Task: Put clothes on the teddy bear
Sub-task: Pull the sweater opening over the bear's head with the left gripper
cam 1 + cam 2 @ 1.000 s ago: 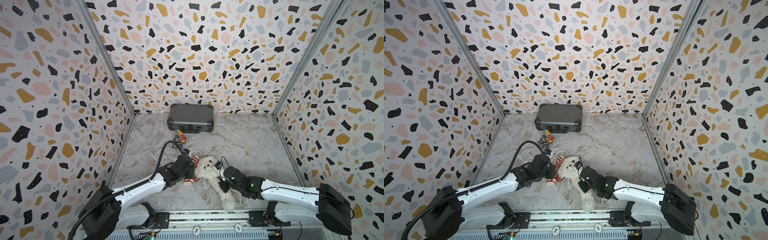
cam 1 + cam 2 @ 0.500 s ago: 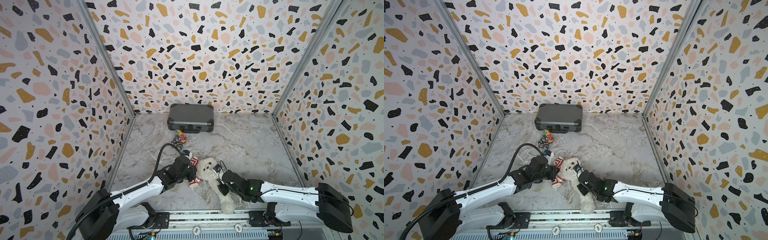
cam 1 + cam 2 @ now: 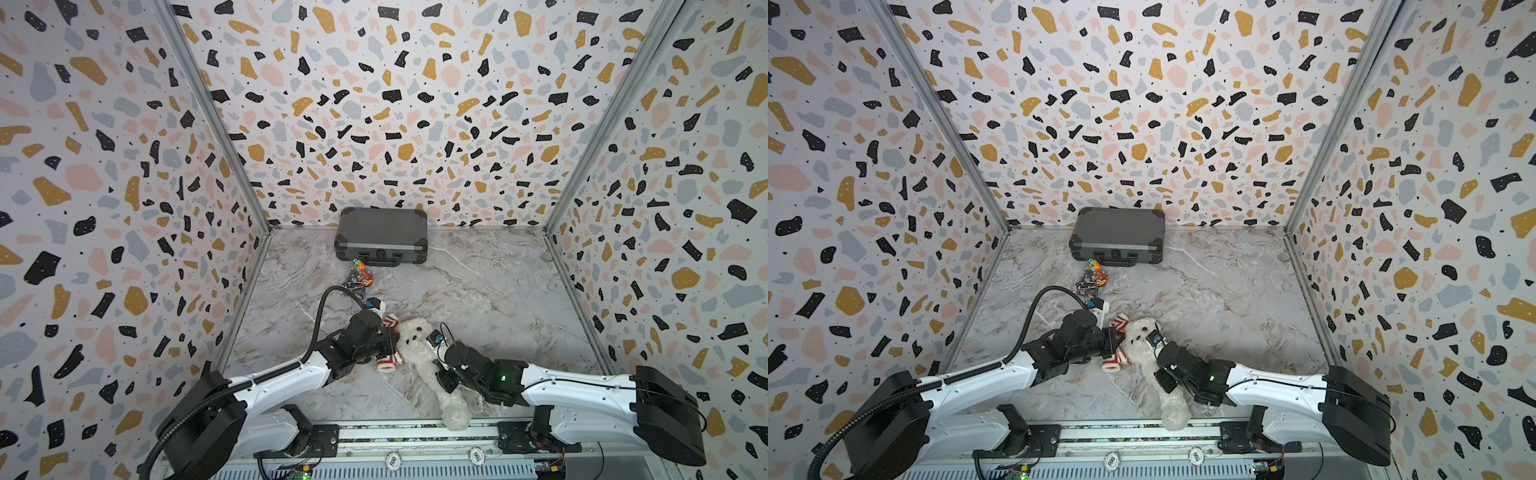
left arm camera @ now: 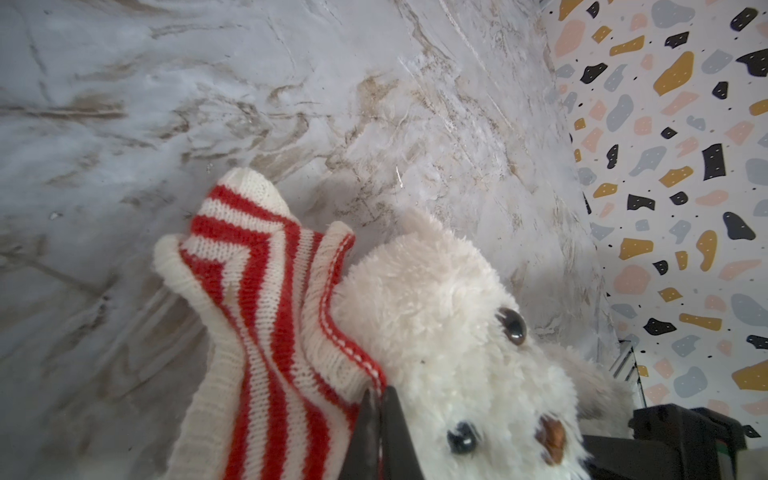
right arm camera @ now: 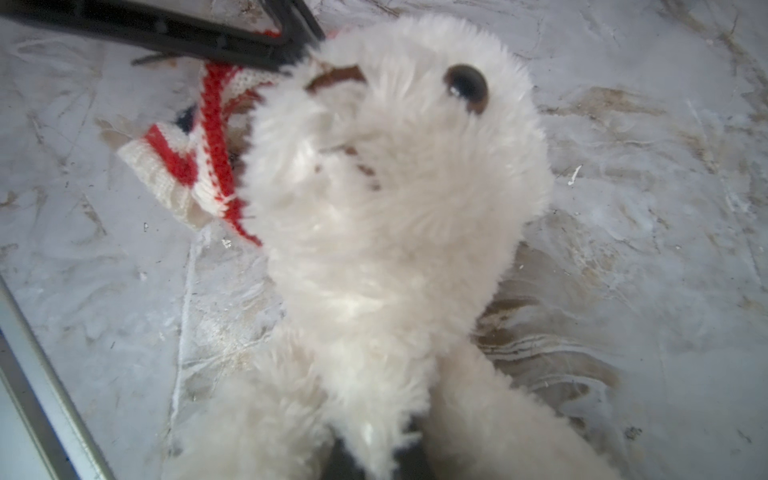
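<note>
1. Teddy bear (image 3: 415,338) lies on the near side of the grey case (image 3: 381,235), its head toward the case.
2. My left gripper (image 4: 380,415) pinches the collar of the striped sweater (image 4: 266,299). I would stretch the collar over the crown.
3. My right gripper (image 5: 374,457) is clamped on the bear's body. I would brace it there, away from the case.

**rigcurious:** Where do your cameras look from?

**benchdweller:** Your two top views sit high over the near edge, side by side, looking down across the whole grey marble-look tabletop (image 3: 478,291) to the dark grey hard-shell case (image 3: 1118,232) at the back; nearly identical pictures. Your left wrist camera is right up against the fluffy white plush teddy bear (image 4: 436,332) and the red-and-white striped knitted sweater (image 4: 257,291). Your right wrist one looks up the bear's body, equally close. Both share its face and that sweater.
</note>
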Robot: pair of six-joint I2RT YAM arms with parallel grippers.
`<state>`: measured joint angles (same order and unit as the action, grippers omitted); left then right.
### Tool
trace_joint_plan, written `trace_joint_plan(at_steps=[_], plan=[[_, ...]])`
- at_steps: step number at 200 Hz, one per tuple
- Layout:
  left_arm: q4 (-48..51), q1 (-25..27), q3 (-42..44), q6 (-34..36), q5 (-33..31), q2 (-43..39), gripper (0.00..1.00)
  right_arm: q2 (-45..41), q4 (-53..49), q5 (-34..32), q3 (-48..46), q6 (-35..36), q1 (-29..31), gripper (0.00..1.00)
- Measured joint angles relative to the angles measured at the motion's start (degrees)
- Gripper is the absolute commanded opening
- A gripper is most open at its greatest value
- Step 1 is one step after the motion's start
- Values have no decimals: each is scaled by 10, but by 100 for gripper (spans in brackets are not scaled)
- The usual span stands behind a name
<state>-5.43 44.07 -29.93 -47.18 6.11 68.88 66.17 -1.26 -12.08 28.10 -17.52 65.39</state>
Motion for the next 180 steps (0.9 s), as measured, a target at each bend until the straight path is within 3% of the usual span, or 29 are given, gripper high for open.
trace_joint_plan(at_steps=[9,34,70,126,180], plan=[[8,0,0,3,-6,0,0,3,2,3,0,1,0,0],[43,4,0,18,-27,0,20,17,11,8,0,4,0,0],[100,7,-3,46,-55,-6,35,21,17,9,0,11,0,0],[153,7,-89,102,-87,29,39,23,19,14,0,14,0,0],[173,4,-130,146,-88,108,32,20,18,14,0,14,0,0]])
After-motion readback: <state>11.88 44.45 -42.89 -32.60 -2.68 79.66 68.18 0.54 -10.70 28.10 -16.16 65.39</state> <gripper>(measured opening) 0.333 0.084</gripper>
